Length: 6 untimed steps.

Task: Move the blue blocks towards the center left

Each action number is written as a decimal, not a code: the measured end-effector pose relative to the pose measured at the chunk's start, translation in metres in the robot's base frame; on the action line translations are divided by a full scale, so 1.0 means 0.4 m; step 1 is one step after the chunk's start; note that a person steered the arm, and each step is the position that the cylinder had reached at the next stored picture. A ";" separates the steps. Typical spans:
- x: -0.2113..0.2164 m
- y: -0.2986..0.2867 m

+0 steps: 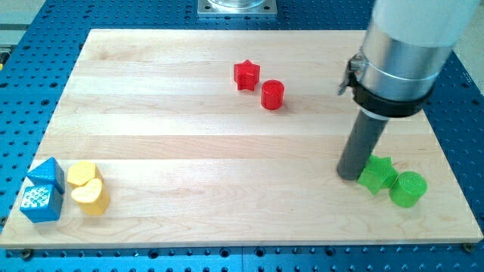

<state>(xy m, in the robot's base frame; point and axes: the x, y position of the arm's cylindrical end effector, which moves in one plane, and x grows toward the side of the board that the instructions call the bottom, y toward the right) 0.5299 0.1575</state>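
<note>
The wooden board carries eight blocks. The blue blocks sit at the board's 8 o'clock corner: two pieces pressed together, the upper one peaked like a small house, the lower one a cube with a speckled face; exact shapes are hard to confirm. Touching them at their 3 o'clock side are the yellow heart and a second yellow block, stacked in view and in contact with each other. The red star and red cylinder lie near 12 o'clock, just beside each other. My tip rests at the board's 4 o'clock region, touching or just beside the green star on that block's 9 o'clock side, with the green cylinder beyond; the rod holds nothing and is well apart from the blue pair. Judgement: the blue pieces look light, rigid and smooth, so they should slide readily on the wood but may rotate or separate. Contact is best made low on their 6 o'clock faces, centred, pushing toward 12 o'clock along the view's left edge.
</note>
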 end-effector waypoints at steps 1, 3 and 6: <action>0.058 -0.184; 0.207 -0.727; 0.034 -1.023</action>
